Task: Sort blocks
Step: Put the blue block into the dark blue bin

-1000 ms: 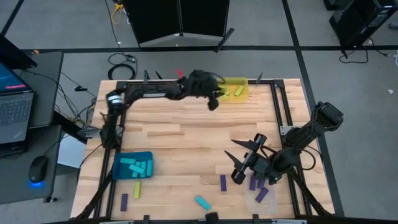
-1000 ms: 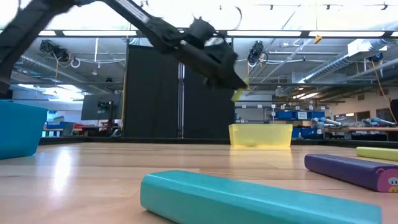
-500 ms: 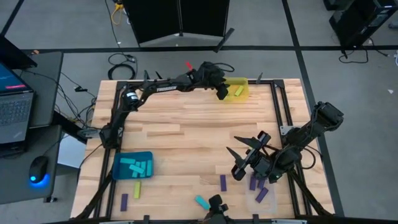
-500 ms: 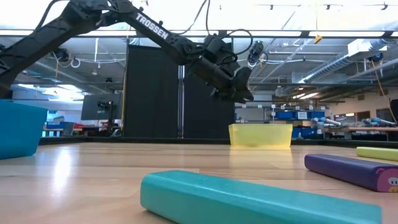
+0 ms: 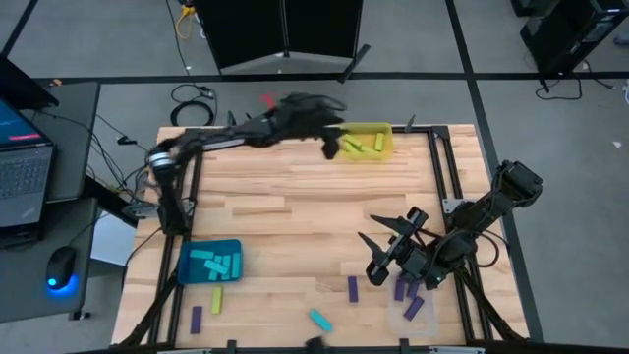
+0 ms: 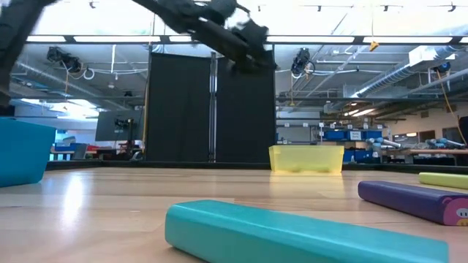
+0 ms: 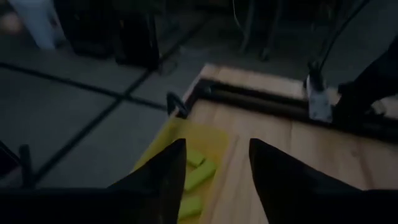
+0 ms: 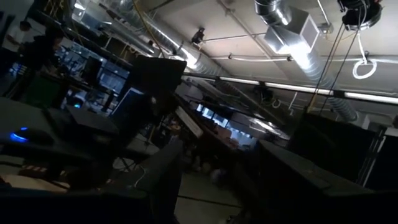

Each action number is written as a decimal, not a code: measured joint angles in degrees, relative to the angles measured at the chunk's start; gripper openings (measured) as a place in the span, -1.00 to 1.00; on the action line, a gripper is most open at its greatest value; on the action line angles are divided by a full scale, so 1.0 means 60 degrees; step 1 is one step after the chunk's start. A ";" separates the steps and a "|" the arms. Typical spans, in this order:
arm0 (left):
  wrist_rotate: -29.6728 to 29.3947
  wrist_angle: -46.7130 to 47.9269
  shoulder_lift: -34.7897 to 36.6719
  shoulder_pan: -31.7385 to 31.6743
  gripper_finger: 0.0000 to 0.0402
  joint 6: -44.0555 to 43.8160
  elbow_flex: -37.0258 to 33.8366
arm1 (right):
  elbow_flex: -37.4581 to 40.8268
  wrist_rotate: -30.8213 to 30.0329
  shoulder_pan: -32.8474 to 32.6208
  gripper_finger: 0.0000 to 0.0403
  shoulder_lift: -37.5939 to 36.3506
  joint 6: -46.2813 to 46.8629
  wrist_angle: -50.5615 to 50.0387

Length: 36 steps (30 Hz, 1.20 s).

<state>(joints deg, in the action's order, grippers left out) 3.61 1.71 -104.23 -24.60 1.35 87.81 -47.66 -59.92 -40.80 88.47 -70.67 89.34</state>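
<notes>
The left gripper [image 5: 330, 147] has swung back from over the yellow bin [image 5: 385, 141] since half a second ago and now sits just left of it in the upper middle of the high view, fingers apart and empty. The yellow-green block it carried a second ago is gone from its fingers. The "TROSSEN" lettering seen on the arm a moment ago is no longer readable.

The yellow bin holds three yellow-green blocks [image 7: 198, 176]. The teal bin [image 5: 187, 256], lower left, holds several cyan blocks [image 5: 210, 263]. The clear bin [image 5: 425, 313], lower right, holds purple blocks [image 5: 414, 307].

The right gripper [image 5: 371, 260] has not moved, raised near the clear bin with fingers spread, holding nothing. Loose blocks [image 5: 319, 320] lie along the bottom edge.
</notes>
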 joint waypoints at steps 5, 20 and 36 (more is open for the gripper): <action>0.0015 -0.1776 0.3320 0.0239 -0.25 -0.0359 -0.3987 | 0.0000 -0.0032 0.0396 0.07 0.0000 0.0909 -0.0136; -0.0272 -0.2705 1.0367 0.3485 -0.29 -0.1446 -0.9243 | -0.0067 0.1611 0.2857 0.07 0.0029 1.0784 -0.7046; -0.0374 0.0052 1.3214 0.4230 -0.29 -0.1203 -0.9375 | -0.7567 0.5782 0.2778 0.08 0.4730 1.6681 -1.8265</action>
<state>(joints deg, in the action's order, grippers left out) 1.37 2.02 -24.95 0.78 -5.87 31.56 -93.06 -25.23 -24.13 116.85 29.42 -20.25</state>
